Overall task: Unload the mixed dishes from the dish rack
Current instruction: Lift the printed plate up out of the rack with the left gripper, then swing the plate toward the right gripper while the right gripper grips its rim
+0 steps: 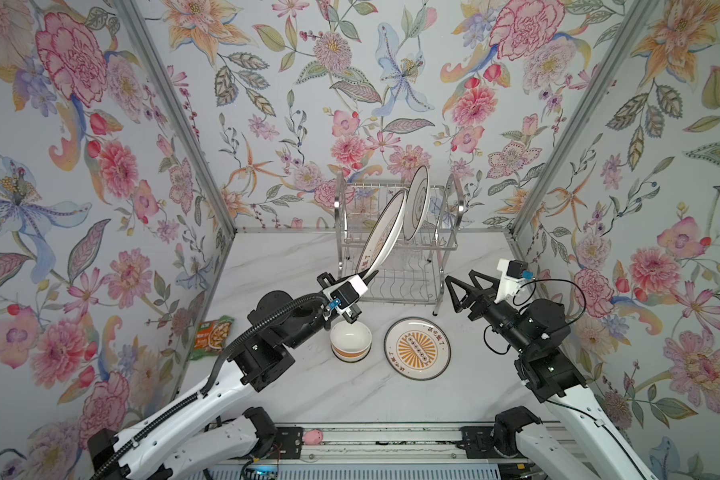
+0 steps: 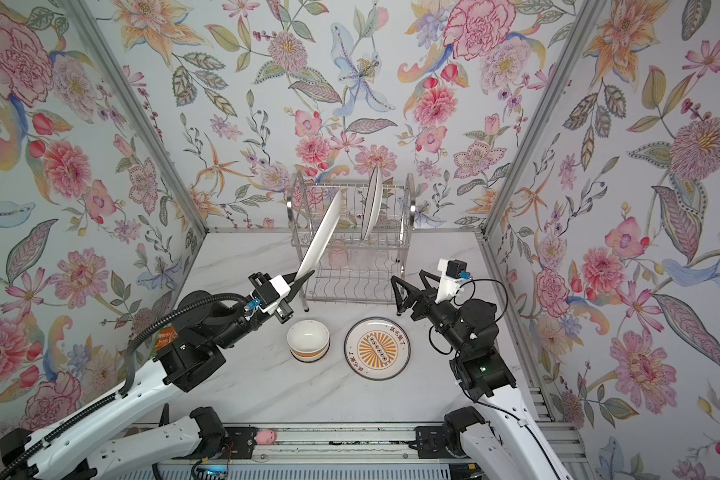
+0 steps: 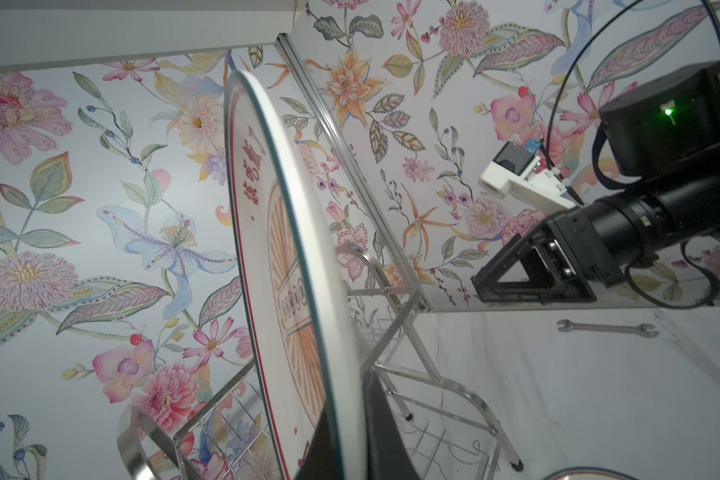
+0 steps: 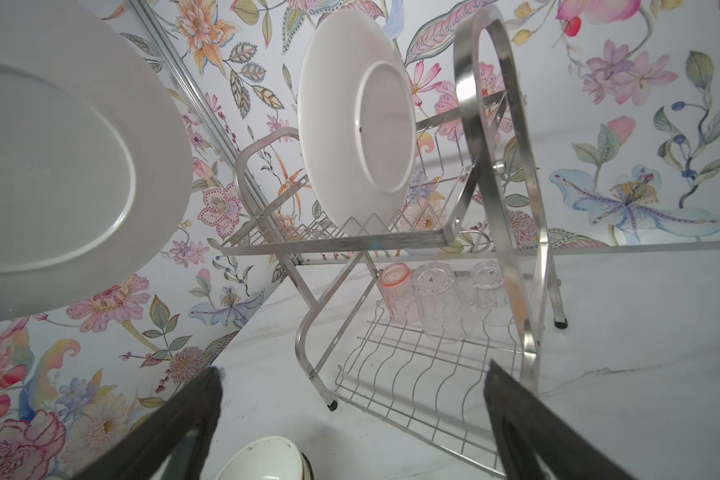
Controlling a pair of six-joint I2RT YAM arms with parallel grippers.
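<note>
- At the far left, a green-orange food packet lies on the marble table against the wall, partly behind my left arm.
- My left gripper is clamped on the bottom rim of a tilted plate. The left wrist view shows a jaw on each face.
- That plate leans up across the front left of the dish rack, with its face of orange rays and red characters turned left. I can't tell whether it touches the wires.
- Just below that gripper, a cream bowl with an orange band sits upright on the table.
- Inside the rack, an upright plate stands on edge in the upper shelf.
- At the back of the lower shelf are a pink tumbler and two clear tumblers.
- In front of the rack, right of the bowl, a flat plate with an orange sunburst lies face up on the table.
- My right gripper hangs just right of the rack's front corner, jaws wide apart and holding nothing.
- A steel wrench lies on the table; I see it only in the left wrist view.
</note>
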